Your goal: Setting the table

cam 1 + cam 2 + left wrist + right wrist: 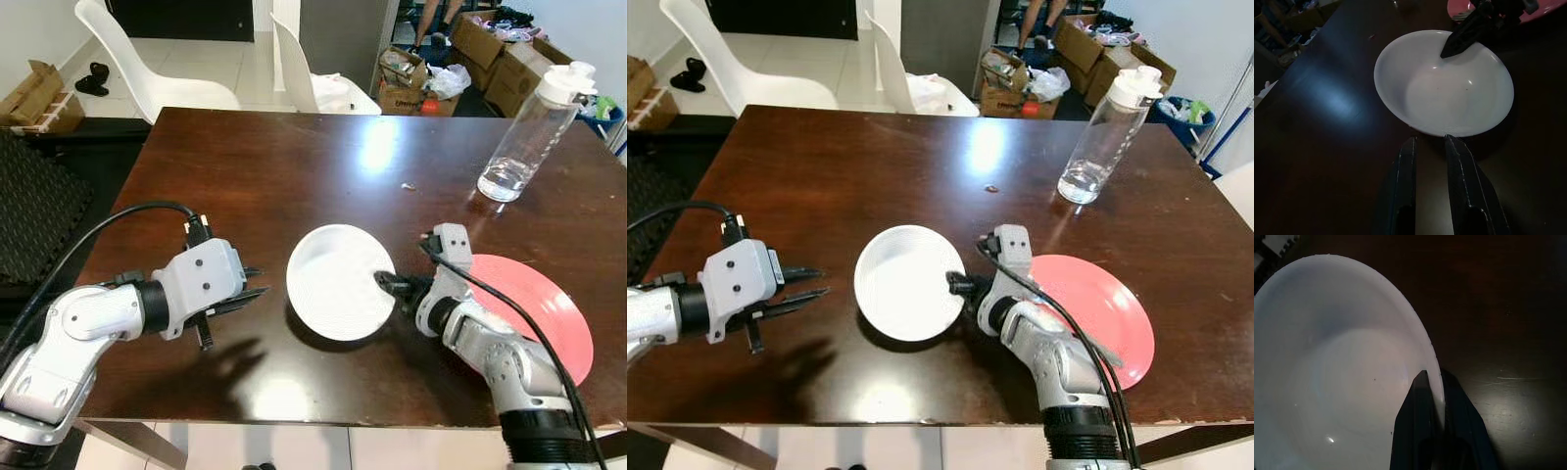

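Observation:
A white bowl (339,282) hangs tilted just above the dark wooden table (294,166), between its middle and its front edge. My right gripper (388,284) is shut on the bowl's right rim, one finger inside and one outside (1422,396). A pink plate (544,311) lies flat on the table to the right, under my right arm. My left gripper (257,284) hovers a little to the left of the bowl, its fingers (1406,161) slightly apart and holding nothing, pointing at the bowl (1444,83).
A clear water bottle (529,132) with a white cap stands at the table's far right. Two white chairs (147,69) stand behind the table. Cardboard boxes (490,54) clutter the floor at the back right. A person's legs (1034,20) show at the top.

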Robot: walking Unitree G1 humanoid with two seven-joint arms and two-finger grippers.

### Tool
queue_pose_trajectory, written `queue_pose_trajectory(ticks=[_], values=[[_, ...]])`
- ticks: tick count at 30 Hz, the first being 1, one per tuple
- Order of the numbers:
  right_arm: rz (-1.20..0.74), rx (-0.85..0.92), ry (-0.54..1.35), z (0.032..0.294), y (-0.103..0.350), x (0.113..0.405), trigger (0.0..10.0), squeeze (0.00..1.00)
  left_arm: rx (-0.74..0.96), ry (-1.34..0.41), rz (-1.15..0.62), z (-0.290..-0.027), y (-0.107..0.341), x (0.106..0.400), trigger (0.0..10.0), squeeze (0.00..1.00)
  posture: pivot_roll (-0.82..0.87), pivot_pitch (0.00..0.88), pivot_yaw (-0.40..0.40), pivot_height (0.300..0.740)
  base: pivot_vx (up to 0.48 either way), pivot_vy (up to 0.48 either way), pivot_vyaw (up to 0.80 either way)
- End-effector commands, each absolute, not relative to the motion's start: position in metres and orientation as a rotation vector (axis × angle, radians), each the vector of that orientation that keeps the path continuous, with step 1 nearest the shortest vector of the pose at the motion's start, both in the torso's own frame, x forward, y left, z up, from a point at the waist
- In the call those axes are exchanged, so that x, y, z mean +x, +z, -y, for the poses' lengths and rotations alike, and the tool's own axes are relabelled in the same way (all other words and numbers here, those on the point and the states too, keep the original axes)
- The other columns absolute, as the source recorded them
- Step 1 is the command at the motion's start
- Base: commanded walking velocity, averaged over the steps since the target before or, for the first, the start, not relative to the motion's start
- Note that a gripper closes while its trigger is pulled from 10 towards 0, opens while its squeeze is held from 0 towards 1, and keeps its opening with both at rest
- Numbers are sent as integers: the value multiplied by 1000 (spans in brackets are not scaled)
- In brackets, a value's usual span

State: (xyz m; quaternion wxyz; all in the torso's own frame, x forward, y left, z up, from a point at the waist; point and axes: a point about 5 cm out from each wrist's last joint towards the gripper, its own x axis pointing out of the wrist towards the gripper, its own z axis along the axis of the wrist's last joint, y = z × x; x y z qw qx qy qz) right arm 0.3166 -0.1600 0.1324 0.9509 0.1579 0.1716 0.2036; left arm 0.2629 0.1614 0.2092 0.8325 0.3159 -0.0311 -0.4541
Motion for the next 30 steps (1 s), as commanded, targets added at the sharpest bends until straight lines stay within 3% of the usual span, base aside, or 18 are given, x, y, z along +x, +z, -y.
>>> queue_pose_trajectory(ticks=[1,10,12,13,14,20,30], values=[[-366,355,399,163,125,313,0,0,669,-966,50,-159,205,262,10000,0,-18,81,35,740,0,0,0],[-186,435,395,162,153,314,0,0,596,-857,63,-160,202,269,10000,0,-21,80,43,740,0,0,0],[-74,404,395,160,168,313,0,0,482,-700,73,-167,203,281,10000,0,-24,78,48,740,0,0,0],[-20,374,373,159,174,312,2980,0,414,-597,68,-173,202,287,10000,0,-20,77,51,740,0,0,0],[62,314,343,156,183,309,10000,0,309,-446,47,-184,199,294,10000,0,-21,76,54,740,0,0,0],[177,266,266,145,191,298,10000,0,140,-262,-9,-197,180,288,10000,0,-21,74,57,740,0,0,0],[214,208,129,143,184,294,10000,0,80,-138,-49,-194,158,275,10000,0,-17,69,45,740,0,0,0]])
